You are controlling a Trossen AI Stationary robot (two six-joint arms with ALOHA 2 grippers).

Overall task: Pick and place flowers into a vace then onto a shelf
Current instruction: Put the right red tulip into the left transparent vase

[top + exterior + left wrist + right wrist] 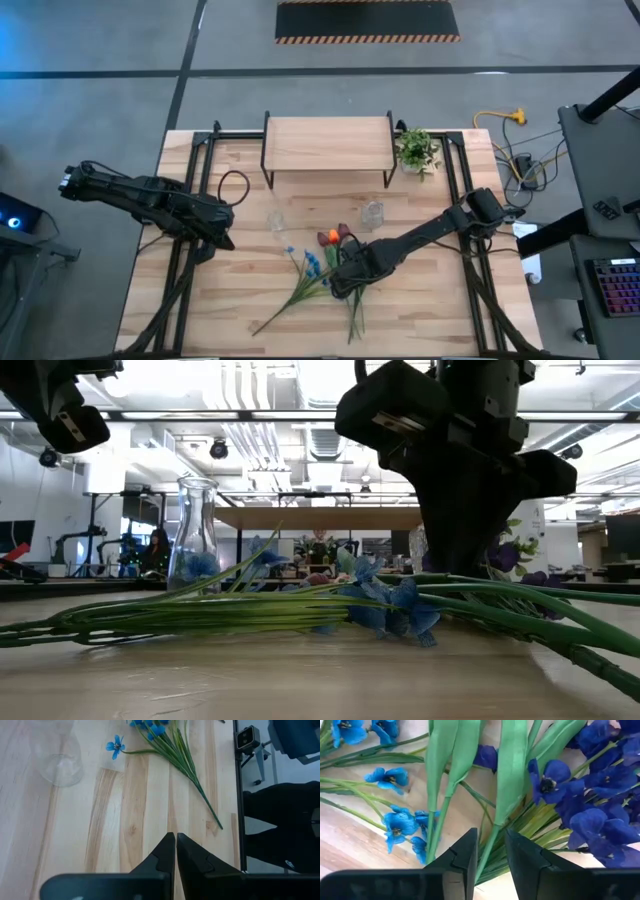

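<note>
The table (420, 310) has a light wood top, and it stands on a grey floor with a black mat (367, 20) that has striped edges. Far behind the table is a big room with white pipes and lamps on the ceiling, and a person (157, 550) sits there. At the back of the table stands the shelf (327, 142), with a wood top and thin black legs. A small green plant (417, 150) in a pot is just beside its right end. Two clear glass vases stand in front of the shelf, one (276, 217) toward the left and one (373, 213) toward the right. A yellow cable (500, 117) lies on the floor past the table. The flowers (318, 272) lie flat on the table in a loose heap near the middle, in front of the vases. They have long green stems, small blue blooms, dark purple ones, red tulips and an orange bud. The right gripper (491, 851) is low over the heap, and its arm hides part of it. Its two fingers are a little way apart with a green stem between them, but it cannot be told if they press on the stem. The left gripper (175, 851) hangs over bare wood on the left, and its fingers are closed with nothing in them.
</note>
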